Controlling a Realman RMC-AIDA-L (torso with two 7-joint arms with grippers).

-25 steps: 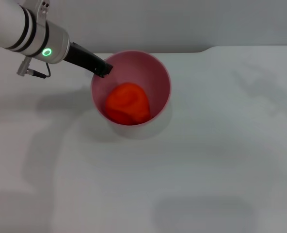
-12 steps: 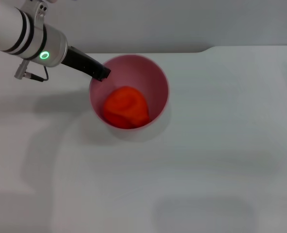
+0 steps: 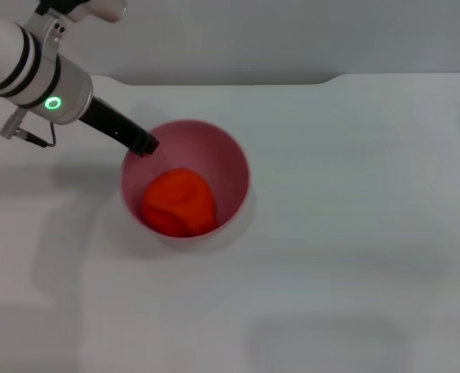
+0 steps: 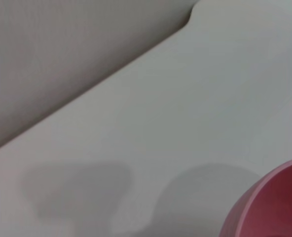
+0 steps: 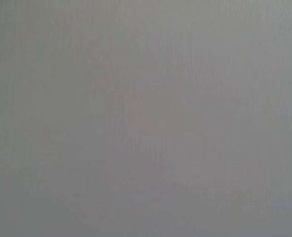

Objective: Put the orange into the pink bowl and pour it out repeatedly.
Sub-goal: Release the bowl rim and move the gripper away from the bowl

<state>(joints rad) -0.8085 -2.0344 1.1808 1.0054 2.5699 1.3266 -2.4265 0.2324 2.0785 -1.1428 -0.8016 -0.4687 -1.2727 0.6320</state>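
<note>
The pink bowl is in the head view, left of centre over the white table. The orange lies inside it, toward the near side. My left gripper is shut on the bowl's far left rim and holds the bowl. The left wrist view shows part of the bowl's pink wall at its edge, with its shadow on the table. The right gripper is out of view; its wrist view shows only plain grey.
The white table spreads to the right and front. Its far edge meets a grey wall, with a step in the edge at the back right.
My left gripper has moved the bowl toward the left and nearer to me, with the orange still inside it.
</note>
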